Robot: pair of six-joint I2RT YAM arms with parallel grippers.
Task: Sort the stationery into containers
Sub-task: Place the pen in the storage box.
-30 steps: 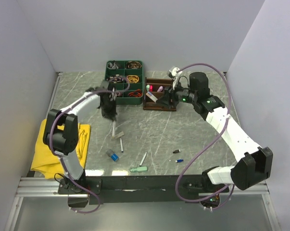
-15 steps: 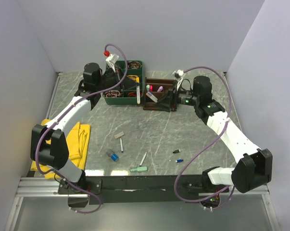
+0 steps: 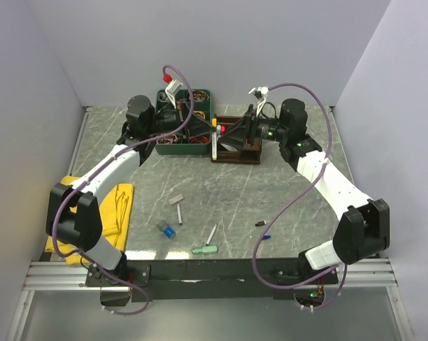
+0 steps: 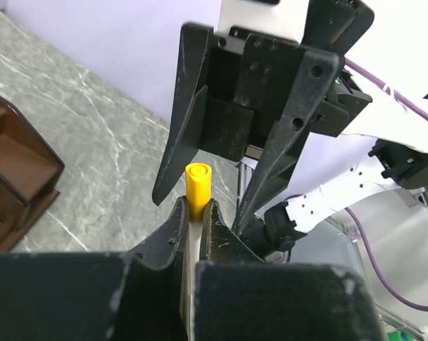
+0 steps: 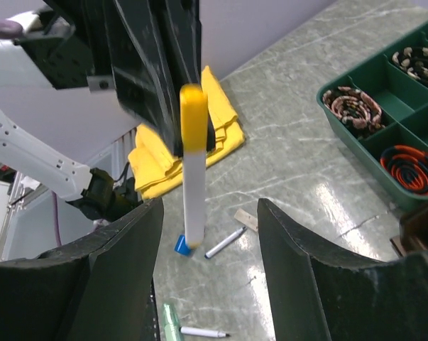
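The left gripper (image 4: pixel 194 213) pinches a yellow-capped white marker (image 4: pixel 198 186) just below its cap, in mid-air beside the brown organiser (image 3: pixel 236 155), while the right gripper (image 5: pixel 210 213) gapes empty before it (a hand-over, seemingly): released too soon, it could drop.

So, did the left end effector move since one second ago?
Yes. The left end effector moved right, from the green tray's near left corner to its right edge, holding a yellow-capped marker.

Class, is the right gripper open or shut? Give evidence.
Open: the right gripper shows fingers wide apart, either side of the yellow-capped marker that the left gripper clamps.
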